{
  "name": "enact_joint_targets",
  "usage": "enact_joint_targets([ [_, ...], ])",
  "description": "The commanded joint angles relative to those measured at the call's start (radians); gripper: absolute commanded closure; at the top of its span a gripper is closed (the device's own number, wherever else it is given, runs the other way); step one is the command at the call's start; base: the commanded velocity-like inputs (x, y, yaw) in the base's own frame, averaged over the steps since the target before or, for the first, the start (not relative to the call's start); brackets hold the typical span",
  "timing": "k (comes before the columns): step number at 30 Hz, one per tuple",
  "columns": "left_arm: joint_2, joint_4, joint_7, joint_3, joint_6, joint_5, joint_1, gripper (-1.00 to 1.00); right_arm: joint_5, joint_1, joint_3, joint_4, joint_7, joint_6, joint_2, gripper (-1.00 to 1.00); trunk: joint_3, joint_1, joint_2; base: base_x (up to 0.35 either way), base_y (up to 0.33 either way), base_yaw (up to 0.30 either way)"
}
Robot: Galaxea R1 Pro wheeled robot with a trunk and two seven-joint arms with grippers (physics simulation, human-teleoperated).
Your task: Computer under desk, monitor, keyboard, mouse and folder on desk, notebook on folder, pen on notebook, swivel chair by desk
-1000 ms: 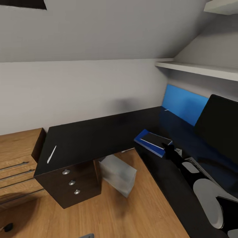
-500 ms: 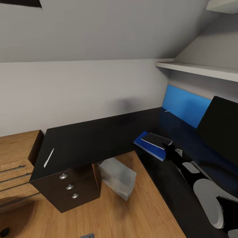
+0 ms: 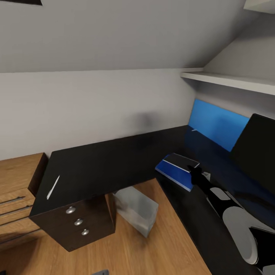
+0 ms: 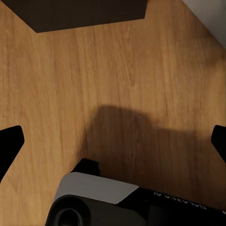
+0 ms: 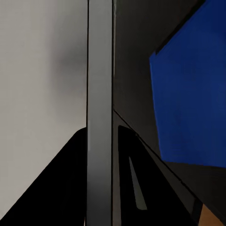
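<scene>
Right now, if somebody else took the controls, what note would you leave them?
Left fingers: open, empty, over the wood floor.
Right fingers: apparently closed on the notebook edge.
Done: folder lies on the desk; monitor on the desk; computer under it.
Left to do: notebook, held above the folder, goes onto it; pen, lying at the desk's far end, goes onto the notebook; chair beside the desk. Keyboard and mouse: cannot make out, check.
</scene>
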Motion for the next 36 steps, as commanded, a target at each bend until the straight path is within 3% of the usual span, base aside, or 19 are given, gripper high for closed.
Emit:
enact_joint_targets([
  [1, 0.001, -0.002, 0.008, -0.005, 0.002, 0.005, -0.001, -1.0, -0.008, -0.001, -0.004, 0.0, 0.001, 0.008, 0.001, 1.0, -0.001, 0.0, -0.001, 0.035, 0.0, 0.0],
  [15, 0.001, -0.002, 0.008, -0.004, 0.002, 0.005, -0.001, -1.0, -0.005, -0.001, 0.0, 0.001, -0.042, 0.005, 0.002, 1.0, -0.001, 0.0, -0.001, 0.006, 0.0, 0.0],
  [22, 0.001, -0.002, 0.008, -0.004, 0.002, 0.005, -0.001, -1.0, -0.006, -0.001, 0.002, -0.004, -0.13, -0.003, 0.004, 1.0, -0.001, 0.0, -0.001, 0.0, 0.0, 0.0],
  [23, 0.001, -0.002, 0.008, -0.003, 0.002, 0.005, -0.001, -1.0, -0.007, -0.001, 0.003, -0.006, -0.173, -0.032, 0.004, 1.0, -0.001, 0.0, -0.001, 0.0, 0.0, 0.0],
  [26, 0.001, -0.002, 0.008, -0.003, 0.002, 0.005, -0.001, -1.0, -0.009, -0.001, 0.002, -0.006, -0.202, -0.058, 0.004, 1.0, -0.001, 0.0, -0.001, 0.0, 0.0, 0.0],
  [36, 0.001, -0.002, 0.008, -0.003, 0.002, 0.005, -0.001, -1.0, -0.009, -0.001, 0.003, -0.007, -0.217, -0.073, 0.006, 1.0, -0.001, 0.0, -0.001, 0.0, 0.0, 0.0],
])
